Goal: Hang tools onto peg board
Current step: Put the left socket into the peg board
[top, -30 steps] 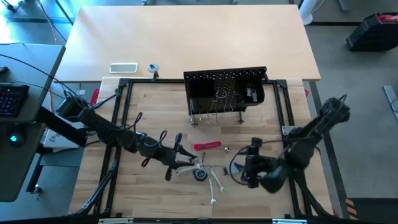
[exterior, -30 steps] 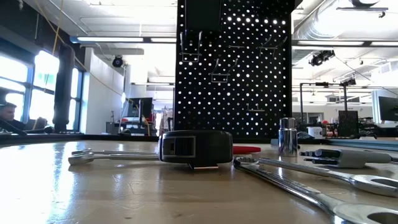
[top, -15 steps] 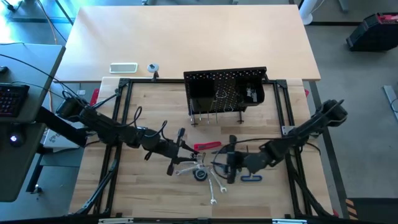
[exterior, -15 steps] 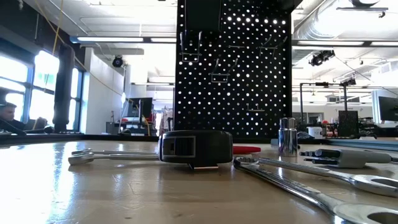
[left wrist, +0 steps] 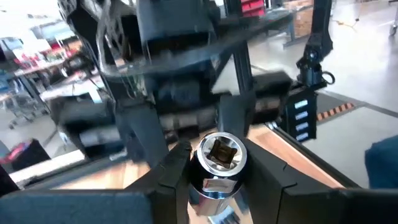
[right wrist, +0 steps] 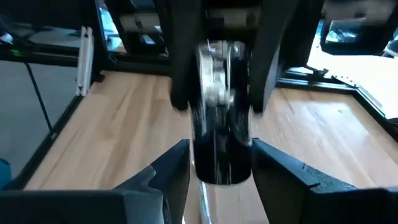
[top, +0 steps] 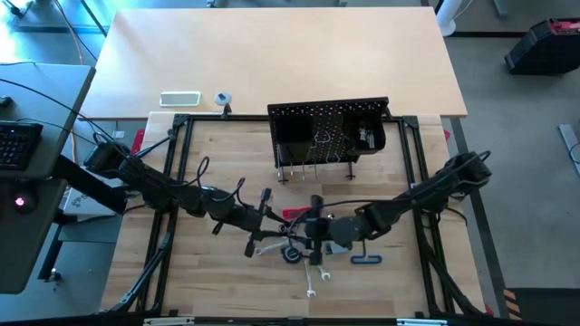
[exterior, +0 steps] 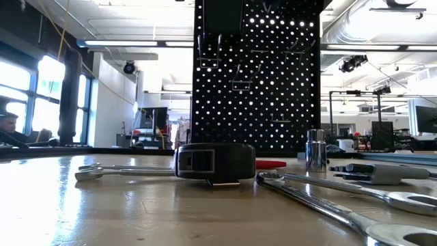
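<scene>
My left gripper (top: 275,224) reaches from the table's left to its middle, shut on a silver socket (left wrist: 217,158) held above the wood. My right gripper (top: 308,227) faces it from the right, open; its fingers (right wrist: 171,171) stand on either side of the socket's darker lower part (right wrist: 219,149). Below them on the table lie a black tape measure (top: 292,254), silver wrenches (top: 314,272), a red-handled tool (top: 305,213) and a blue-handled key (top: 365,260). The black peg board (top: 331,134) stands upright at the far middle. My left gripper pinches the socket's upper part (left wrist: 205,177) between its two fingers, reaching in level from the table's left. The socket stands roughly upright, its square hole (left wrist: 219,151) on top, clear of the table. I cannot tell whether my right gripper touches the socket.
A second silver socket (exterior: 315,152) stands on the table, and long wrenches (exterior: 355,205) lie in the low view's foreground. A black tubular frame (top: 181,122) rims the wooden work surface. A white tray (top: 179,98) lies beyond it on the far table.
My right gripper has swung from the table's near right toward the middle and a little down, ending up facing my left gripper at the socket. The blue-handled key shows on the table where the right gripper was.
</scene>
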Robot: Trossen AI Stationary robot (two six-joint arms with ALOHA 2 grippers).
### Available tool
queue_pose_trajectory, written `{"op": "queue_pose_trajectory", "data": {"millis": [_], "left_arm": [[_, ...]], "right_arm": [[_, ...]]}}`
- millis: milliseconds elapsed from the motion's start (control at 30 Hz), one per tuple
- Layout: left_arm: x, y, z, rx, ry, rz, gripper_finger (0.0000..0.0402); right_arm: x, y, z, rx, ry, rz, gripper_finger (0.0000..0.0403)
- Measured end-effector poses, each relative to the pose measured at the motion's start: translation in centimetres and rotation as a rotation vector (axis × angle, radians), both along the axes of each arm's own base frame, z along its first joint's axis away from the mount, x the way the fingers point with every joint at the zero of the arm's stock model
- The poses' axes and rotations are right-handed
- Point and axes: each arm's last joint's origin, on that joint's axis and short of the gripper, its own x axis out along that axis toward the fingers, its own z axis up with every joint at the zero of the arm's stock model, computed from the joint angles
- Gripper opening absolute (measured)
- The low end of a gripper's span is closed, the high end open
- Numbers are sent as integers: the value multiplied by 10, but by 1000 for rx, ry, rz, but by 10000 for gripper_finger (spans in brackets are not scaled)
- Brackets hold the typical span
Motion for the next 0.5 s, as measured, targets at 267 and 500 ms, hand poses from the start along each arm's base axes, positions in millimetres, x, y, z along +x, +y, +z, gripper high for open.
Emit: {"op": "queue_pose_trajectory", "data": {"millis": [267,500], "left_arm": [[0,0,-2,6,19,-2,99],[0,0,-3,7,29,9,99]], "right_arm": [[3,1,3,-2,-47,-6,132],[2,2,2,-9,-44,3,111]]}}
